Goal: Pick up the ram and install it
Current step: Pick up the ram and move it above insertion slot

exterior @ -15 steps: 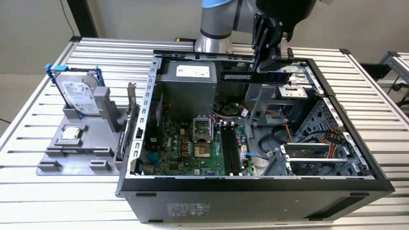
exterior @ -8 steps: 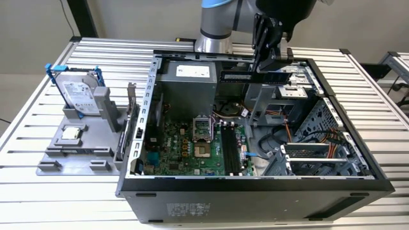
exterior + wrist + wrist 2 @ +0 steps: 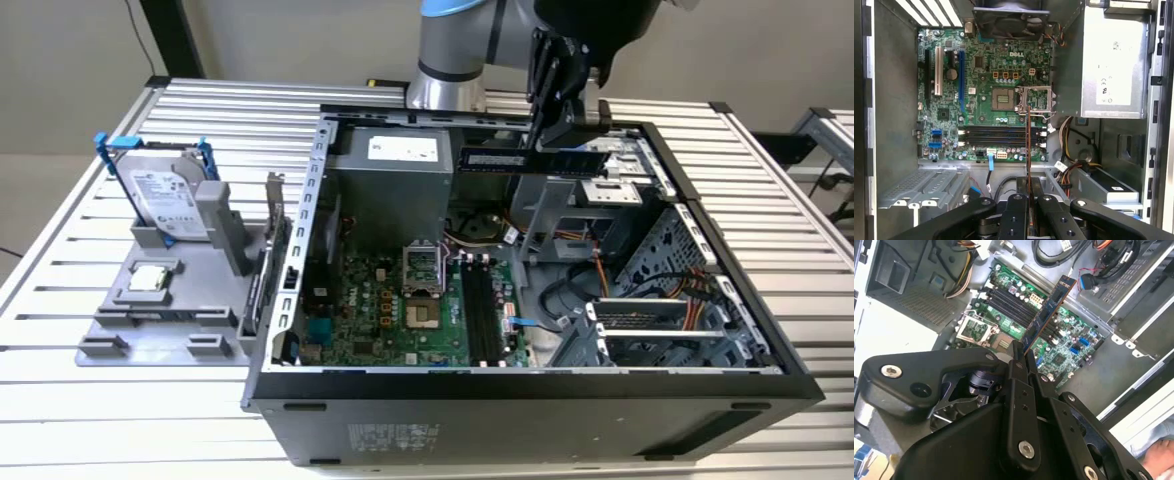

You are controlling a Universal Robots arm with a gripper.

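Observation:
My gripper (image 3: 567,140) hangs above the open computer case (image 3: 534,385), shut on the ram (image 3: 523,158), a long thin stick with dark chips held level over the case's back part. In the second wrist view the ram (image 3: 1051,307) juts out from the closed fingers (image 3: 1015,356) over the green motherboard (image 3: 1064,352). The first wrist view shows the ram (image 3: 1028,142) edge-on, crossing above the black memory slots (image 3: 999,135). Those slots (image 3: 481,312) lie empty on the motherboard (image 3: 380,300).
A grey fixture (image 3: 154,320) at the exterior view's left carries a silver hard drive in a blue bracket (image 3: 167,195) and a small square processor chip (image 3: 150,278). Power supply (image 3: 387,180), drive cage (image 3: 654,325) and cables crowd the case. A hand (image 3: 1159,457) shows outside it.

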